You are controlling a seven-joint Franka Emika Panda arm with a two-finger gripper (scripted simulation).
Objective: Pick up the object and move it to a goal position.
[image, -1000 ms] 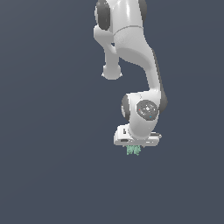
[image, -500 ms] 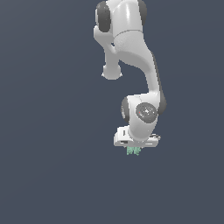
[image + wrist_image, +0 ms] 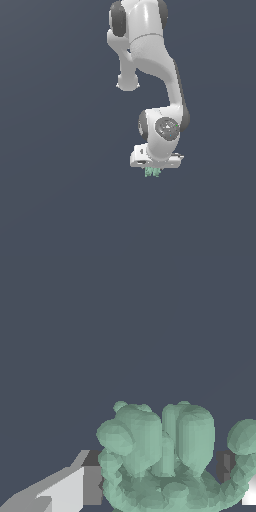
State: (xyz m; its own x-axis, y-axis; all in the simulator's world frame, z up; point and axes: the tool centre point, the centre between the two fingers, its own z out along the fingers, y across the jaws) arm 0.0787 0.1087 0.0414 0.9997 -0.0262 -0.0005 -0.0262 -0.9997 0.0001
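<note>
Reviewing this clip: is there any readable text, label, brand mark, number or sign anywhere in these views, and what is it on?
None: no text, label, number or sign can be read in either view.
The white arm and its gripper show no lettering; the round dark disc on the wrist joint shows tiny marks, none readable.
The mint-green lumpy object between the fingers is bare.
The background is plain dark grey.

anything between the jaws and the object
Nothing: in the wrist view the object fills the gap between the gripper jaws, with no other thing there.
</note>
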